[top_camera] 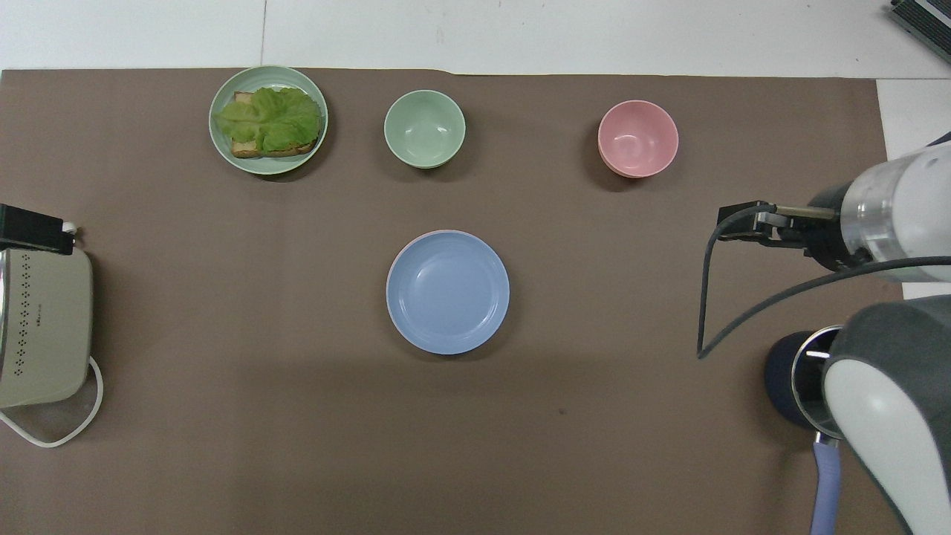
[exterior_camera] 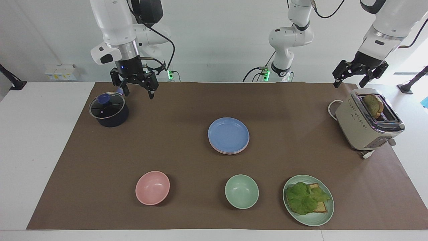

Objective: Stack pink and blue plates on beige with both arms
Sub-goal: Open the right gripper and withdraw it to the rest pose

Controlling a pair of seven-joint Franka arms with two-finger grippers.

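Two empty, open grippers, right gripper (exterior_camera: 135, 87) beside the saucepan (exterior_camera: 109, 110), left gripper (exterior_camera: 360, 75) above the toaster (exterior_camera: 364, 122); blue plate (exterior_camera: 228, 134) tops the stack, apparently finished.

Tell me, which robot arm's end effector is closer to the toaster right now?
The left. The left end effector hangs open just above the toaster, at its robot-side end. The right end effector is open too, up beside the pot at the right arm's end of the table.

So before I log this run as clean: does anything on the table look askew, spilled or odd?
Nothing stands out. The blue plate sits squarely on the stack, a pink rim showing beneath. Bowls upright, nothing spilled. Both grippers, right and left, are open and empty.
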